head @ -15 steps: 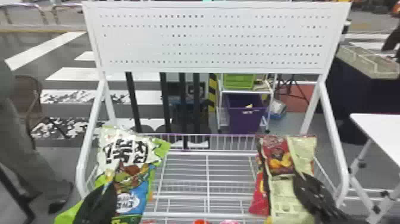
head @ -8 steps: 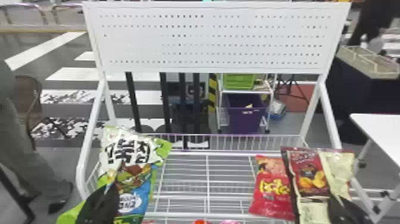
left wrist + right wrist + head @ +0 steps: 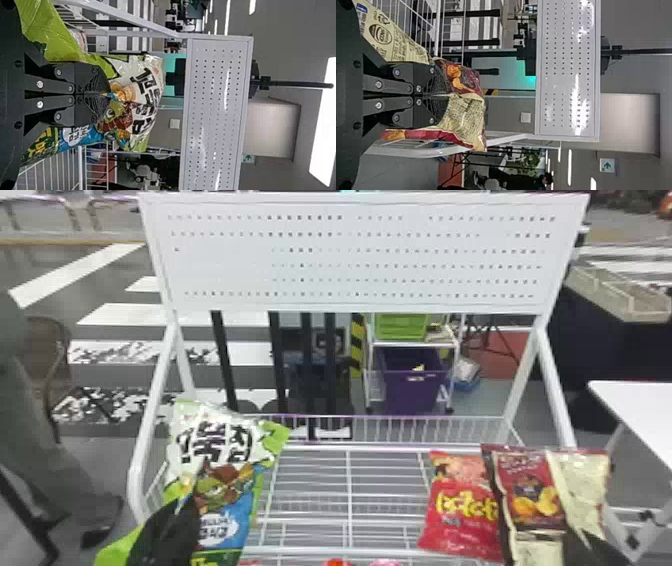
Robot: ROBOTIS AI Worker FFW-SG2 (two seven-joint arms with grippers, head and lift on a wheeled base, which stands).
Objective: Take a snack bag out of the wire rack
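Crinkled, glossy plastic snack bag (image 3: pixel 225 485); smooth painted-metal rack (image 3: pixel 348 500).

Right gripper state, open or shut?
Shut on the maroon-and-cream snack bag: in the right wrist view, the right gripper has its two fingers together, with the bag spreading out around their tips.

Head view: above and behind both pairs of jaws, facing forward-down. Wrist views: close behind own jaws, facing forward. All three share the flat white perforated metal panel (image 3: pixel 360 257) beyond the jaws.
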